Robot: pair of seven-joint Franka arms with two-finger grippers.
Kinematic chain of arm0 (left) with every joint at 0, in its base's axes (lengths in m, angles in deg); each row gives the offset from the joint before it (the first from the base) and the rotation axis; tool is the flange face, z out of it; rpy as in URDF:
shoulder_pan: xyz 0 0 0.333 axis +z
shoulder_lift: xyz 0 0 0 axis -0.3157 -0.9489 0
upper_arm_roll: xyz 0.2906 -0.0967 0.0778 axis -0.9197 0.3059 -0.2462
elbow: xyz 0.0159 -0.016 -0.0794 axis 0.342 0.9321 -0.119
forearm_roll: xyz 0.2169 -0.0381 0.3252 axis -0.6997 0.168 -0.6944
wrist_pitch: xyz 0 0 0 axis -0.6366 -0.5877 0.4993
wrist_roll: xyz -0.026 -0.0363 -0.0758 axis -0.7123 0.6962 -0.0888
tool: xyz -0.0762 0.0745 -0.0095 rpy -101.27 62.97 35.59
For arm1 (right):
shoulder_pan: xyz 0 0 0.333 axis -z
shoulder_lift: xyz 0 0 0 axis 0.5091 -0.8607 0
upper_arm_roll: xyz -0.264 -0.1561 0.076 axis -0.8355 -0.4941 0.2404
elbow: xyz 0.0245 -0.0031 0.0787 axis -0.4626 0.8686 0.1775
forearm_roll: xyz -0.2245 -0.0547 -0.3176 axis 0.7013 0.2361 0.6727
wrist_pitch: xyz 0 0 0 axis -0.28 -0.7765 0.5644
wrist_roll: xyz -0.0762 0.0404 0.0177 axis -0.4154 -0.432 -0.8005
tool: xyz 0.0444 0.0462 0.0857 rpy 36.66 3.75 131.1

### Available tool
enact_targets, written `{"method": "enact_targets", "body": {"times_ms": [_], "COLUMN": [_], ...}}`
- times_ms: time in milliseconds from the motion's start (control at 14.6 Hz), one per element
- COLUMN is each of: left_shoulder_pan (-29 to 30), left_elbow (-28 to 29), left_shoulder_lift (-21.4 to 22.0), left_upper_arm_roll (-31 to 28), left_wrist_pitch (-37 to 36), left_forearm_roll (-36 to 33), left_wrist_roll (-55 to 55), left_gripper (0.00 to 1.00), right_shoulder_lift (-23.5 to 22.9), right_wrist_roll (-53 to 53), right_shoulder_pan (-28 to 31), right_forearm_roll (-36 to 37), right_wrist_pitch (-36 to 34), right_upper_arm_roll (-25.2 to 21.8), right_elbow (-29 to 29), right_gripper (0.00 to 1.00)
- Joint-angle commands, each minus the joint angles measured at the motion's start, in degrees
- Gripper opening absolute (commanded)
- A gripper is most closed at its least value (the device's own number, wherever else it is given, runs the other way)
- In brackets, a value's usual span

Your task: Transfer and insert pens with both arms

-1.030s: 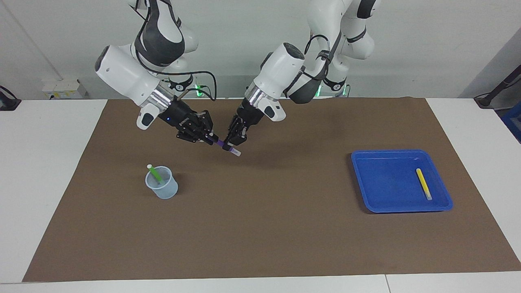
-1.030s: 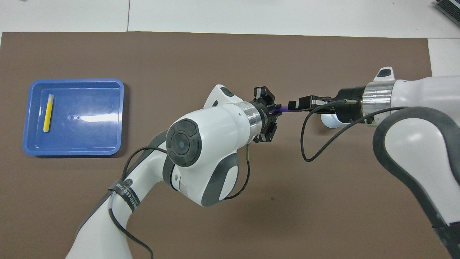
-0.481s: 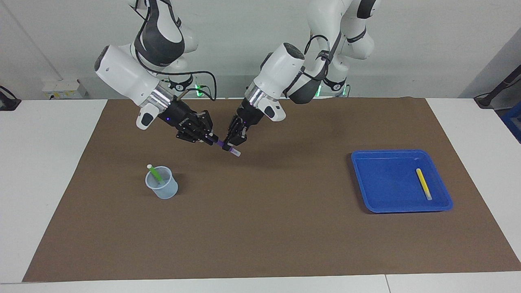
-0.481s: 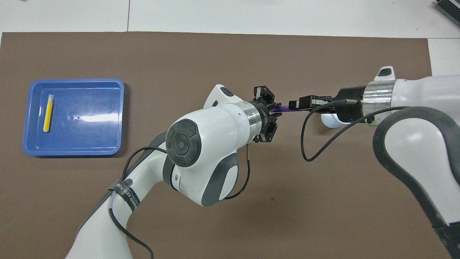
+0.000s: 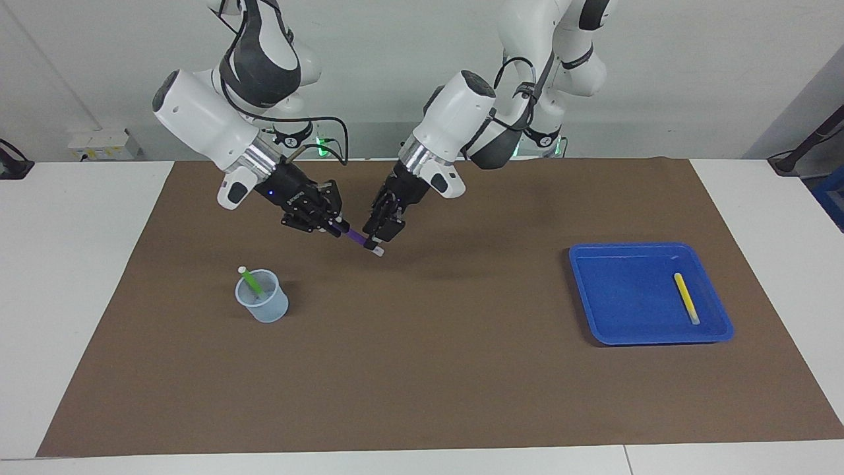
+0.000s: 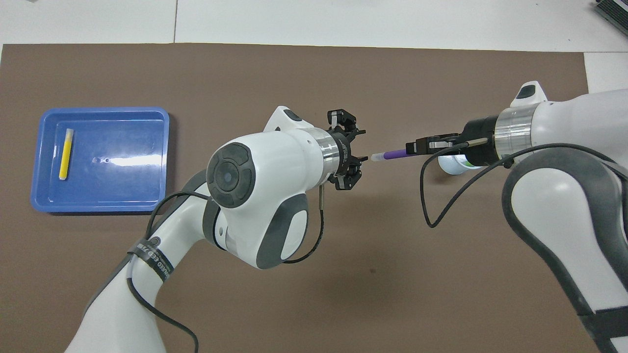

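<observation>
My left gripper point(image 6: 354, 153) has just opened and backed off; the right gripper point(image 6: 417, 146) alone clamps the purple pen point(image 6: 392, 154), cup point(image 5: 262, 304) at 7 o'clock.

- Three pens: one purple pen point(image 5: 355, 235), one green pen point(image 5: 250, 280), one yellow pen point(image 5: 686, 298).
- One light blue cup point(image 5: 264, 305).
- One blue tray point(image 5: 620, 330).
- One brown mat point(image 5: 422, 369) on one white tabletop point(image 5: 66, 277).
- Two robot arms, each with one claw: the left claw point(image 5: 384, 227) and the right claw point(image 5: 328, 221).
</observation>
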Motion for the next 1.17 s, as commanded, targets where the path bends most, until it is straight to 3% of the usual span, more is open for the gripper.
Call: {"method": "enact_targets", "body": {"times_ms": [0, 275, 481, 687, 1099], "left_shoulder_pan": [2.11, 5.96, 11.06, 15.98, 24.68], "left_elbow": [0.59, 0.59, 0.16, 0.07, 0.86], "left_shoulder_lift": [2.65, 3.88, 4.85, 5.73, 6.52], "left_upper_arm_roll": [-0.13, -0.31, -0.40, -0.31, -0.31], "left_wrist_pitch": [-5.91, -13.54, -20.23, -25.15, -28.16], "left_forearm_roll": [0.44, 0.00, -0.17, -5.43, -6.77], "left_wrist_roll": [3.38, 10.65, 21.37, 32.27, 55.30], "left_gripper": [0.52, 0.52, 0.51, 0.53, 0.57], "right_shoulder_lift": [-1.26, -1.44, -2.32, -3.80, -5.56], "right_wrist_roll": [0.46, 2.47, 6.95, 7.40, 6.61], "right_shoulder_pan": [1.13, 2.71, 6.13, 8.33, 8.69], "right_forearm_roll": [8.85, 22.74, 25.91, 28.38, 28.56], "right_wrist_pitch": [-2.86, -1.54, -1.01, -0.40, 3.20], "right_upper_arm_roll": [-0.13, -0.21, -0.21, -0.21, -0.13], "right_elbow": [-3.07, -2.20, -2.28, -1.84, -0.09], "right_gripper": [0.00, 0.00, 0.00, 0.00, 0.00]}}
